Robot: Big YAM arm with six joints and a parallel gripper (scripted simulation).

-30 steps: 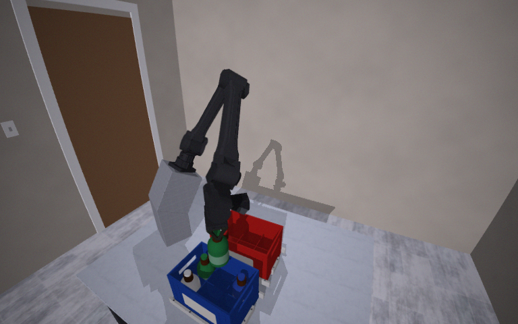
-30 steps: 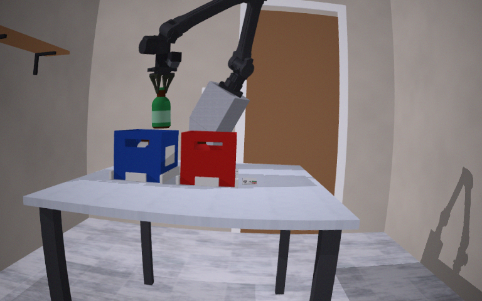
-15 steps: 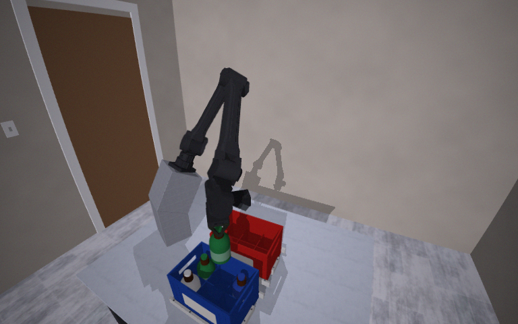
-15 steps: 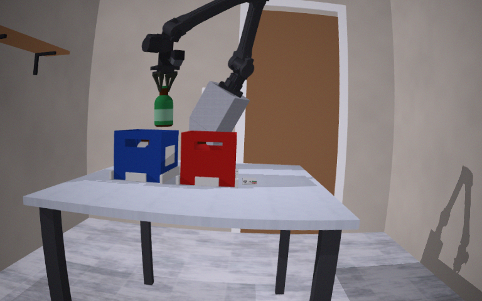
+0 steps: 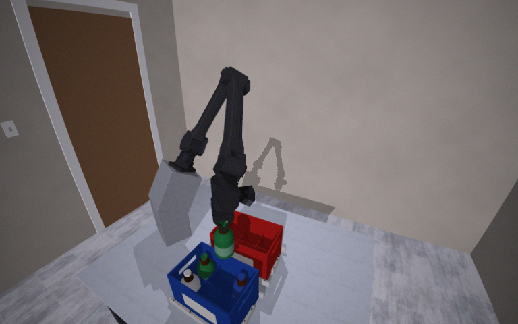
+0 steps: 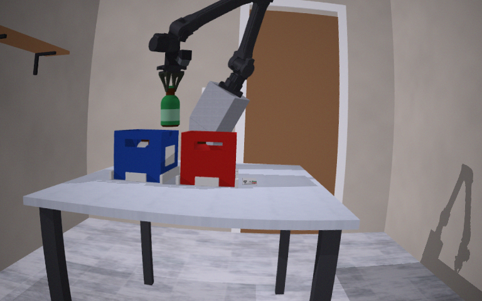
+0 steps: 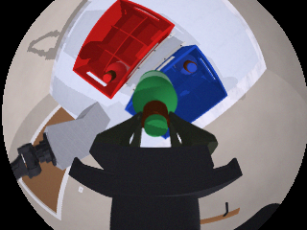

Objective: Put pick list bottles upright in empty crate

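Beige wall behind in top view, with pincer clamped on green bottle, upright over blue crate. In exterior, hanging clear above crate rims; probably stiff, slick, bottom-heavy, so prone to swing. In wrist, gripped at narrow neck under cap: right place, keep firm and lower straight.

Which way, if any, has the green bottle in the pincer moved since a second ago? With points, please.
Yes: the green bottle [image 5: 223, 244] [image 6: 170, 113] [image 7: 154, 93] has moved toward the red crate [image 5: 263, 263] [image 6: 208, 163] [image 7: 144, 21].
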